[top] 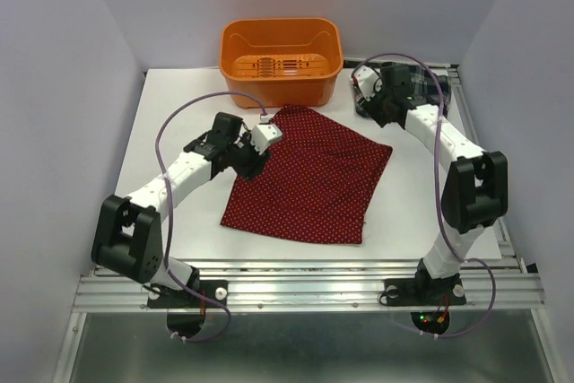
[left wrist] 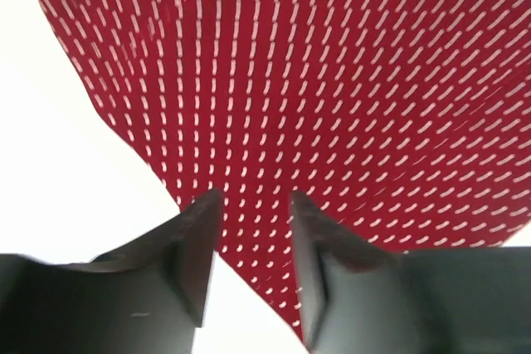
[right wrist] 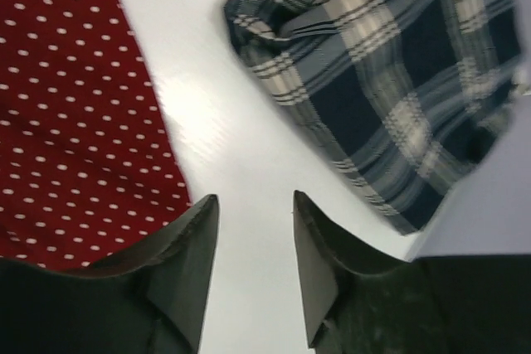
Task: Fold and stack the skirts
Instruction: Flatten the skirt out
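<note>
Across the middle of the white worktop [top: 179, 82] the red dotted skirt [top: 309, 181] lies spread flat, one corner reaching up to just short of the orange bin [top: 314, 78] at the far edge. The left gripper [left wrist: 255, 196] hangs over the skirt's left edge. Its jaws stand a modest way apart, with dotted cloth showing in the gap and nothing pinched between them. Off at the far right corner the plaid skirt [right wrist: 390, 80] sits in a rumpled heap, largely hidden from above by the right arm. The right gripper [right wrist: 255, 198] is over bare worktop between the two skirts, jaws parted about as far as the left's, holding nothing. The two skirts lie near each other but not touching.
</note>
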### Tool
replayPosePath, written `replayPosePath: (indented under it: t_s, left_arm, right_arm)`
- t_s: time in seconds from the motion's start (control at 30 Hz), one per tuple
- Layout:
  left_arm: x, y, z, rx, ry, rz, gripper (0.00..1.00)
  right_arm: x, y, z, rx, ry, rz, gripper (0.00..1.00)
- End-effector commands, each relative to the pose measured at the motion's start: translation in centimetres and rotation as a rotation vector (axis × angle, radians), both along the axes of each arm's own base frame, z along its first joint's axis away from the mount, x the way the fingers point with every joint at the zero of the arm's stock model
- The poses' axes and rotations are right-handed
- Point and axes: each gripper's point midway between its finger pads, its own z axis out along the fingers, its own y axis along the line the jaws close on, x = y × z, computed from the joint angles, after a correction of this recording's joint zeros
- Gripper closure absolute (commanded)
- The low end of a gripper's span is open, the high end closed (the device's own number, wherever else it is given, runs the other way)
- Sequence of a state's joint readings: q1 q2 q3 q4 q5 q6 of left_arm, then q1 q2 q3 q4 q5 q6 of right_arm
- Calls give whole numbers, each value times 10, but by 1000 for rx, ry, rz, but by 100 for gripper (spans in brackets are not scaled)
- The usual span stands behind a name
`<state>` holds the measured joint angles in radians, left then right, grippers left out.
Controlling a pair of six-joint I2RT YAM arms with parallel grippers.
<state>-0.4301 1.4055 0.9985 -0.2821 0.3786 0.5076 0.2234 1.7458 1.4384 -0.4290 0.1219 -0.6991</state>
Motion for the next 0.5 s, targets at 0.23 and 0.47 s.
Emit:
replayPosePath:
  t_s: [0.23,0.47]
  left_arm:
    - [-76,-71,12,49,-184,-436,32]
    - [-147,-173,-4,20,-82,-694,34]
  right_arm:
    - [-36,-14,-81,347,392,-262,26]
    - [-58,-30,-80,383,434,-215,38]
